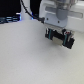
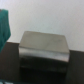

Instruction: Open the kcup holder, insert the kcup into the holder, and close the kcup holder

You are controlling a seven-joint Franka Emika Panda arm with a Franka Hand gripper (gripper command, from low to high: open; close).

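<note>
In the wrist view a dark boxy unit with a greyish top face, the kcup holder (image 2: 42, 50), fills the middle; its front panels and handles are too blurred to make out. In the exterior view my gripper (image 1: 58, 38) hangs near the top right, above a pale table (image 1: 30, 60), with its two black fingers apart and nothing clearly between them. I cannot make out the holder in the exterior view. The kcup is out of view in both frames.
A teal object (image 2: 4, 25) shows at the edge of the wrist view beside the holder. Dark items (image 1: 10, 19) lie along the back of the table at the exterior view's left, and a black cable hangs down towards my gripper.
</note>
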